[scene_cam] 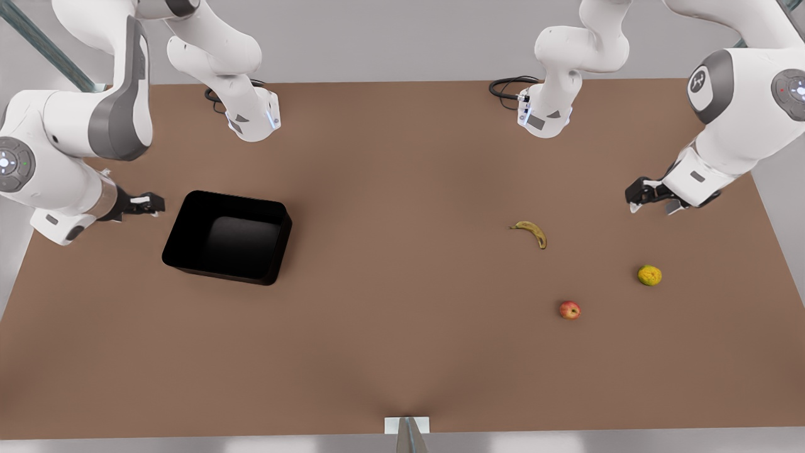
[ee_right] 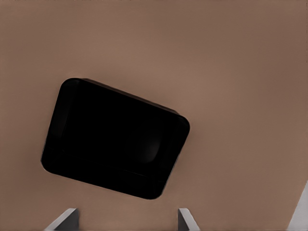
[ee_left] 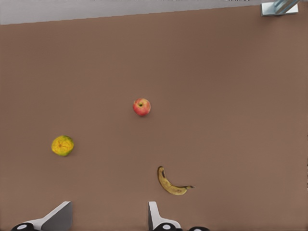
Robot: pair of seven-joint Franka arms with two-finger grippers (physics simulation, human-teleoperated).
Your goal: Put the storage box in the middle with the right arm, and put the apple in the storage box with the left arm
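The black storage box (scene_cam: pixel 227 236) rests on the brown table at the front view's left, empty and slightly turned; it also lies below the right wrist camera, storage box (ee_right: pixel 115 139). My right gripper (scene_cam: pixel 154 204) hovers just beside the box's outer side, open, fingers (ee_right: pixel 65 219) spread with nothing between them. A small red apple (scene_cam: pixel 570 309) lies at the front view's right, and the left wrist view has the apple (ee_left: pixel 141 107) too. My left gripper (scene_cam: pixel 635 198) hangs above the table well away from the apple, open and empty, its fingers (ee_left: pixel 154 216) wide apart.
A banana (scene_cam: pixel 532 233) and a lumpy yellow-green fruit (scene_cam: pixel 649 275) lie near the apple; both appear from the left wrist as banana (ee_left: pixel 171 183) and fruit (ee_left: pixel 62 145). Bare brown table (scene_cam: pixel 402 264) stretches between box and fruits. Cables (scene_cam: pixel 506 88) lie at the back.
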